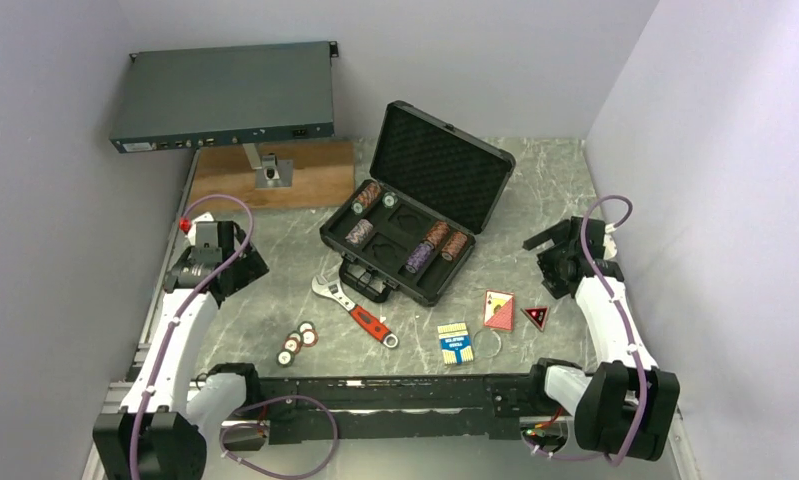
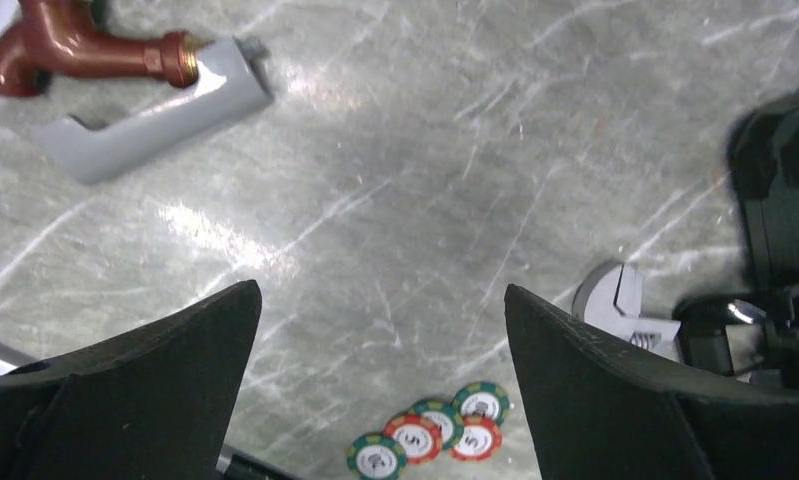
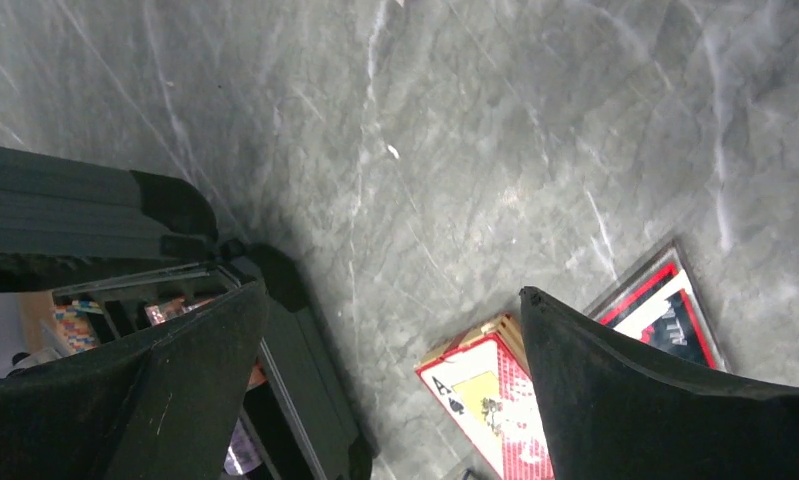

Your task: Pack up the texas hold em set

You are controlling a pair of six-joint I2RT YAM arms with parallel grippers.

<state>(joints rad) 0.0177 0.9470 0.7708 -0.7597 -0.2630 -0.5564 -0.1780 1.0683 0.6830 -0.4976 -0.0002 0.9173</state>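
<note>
The black case lies open mid-table, foam lid raised, with several chip stacks in its slots. Several loose striped chips lie on the table near the front left; they also show in the left wrist view. The blue deck, red deck and small red triangle lie front right. The red deck and triangle show below my right gripper. My left gripper hangs open and empty above the table, left of the case. My right gripper is open and empty, right of the case.
A red-handled adjustable wrench lies in front of the case; its head shows in the left wrist view. A dark-grey rack box stands at the back left on a stand over a wooden board. Walls close in on both sides.
</note>
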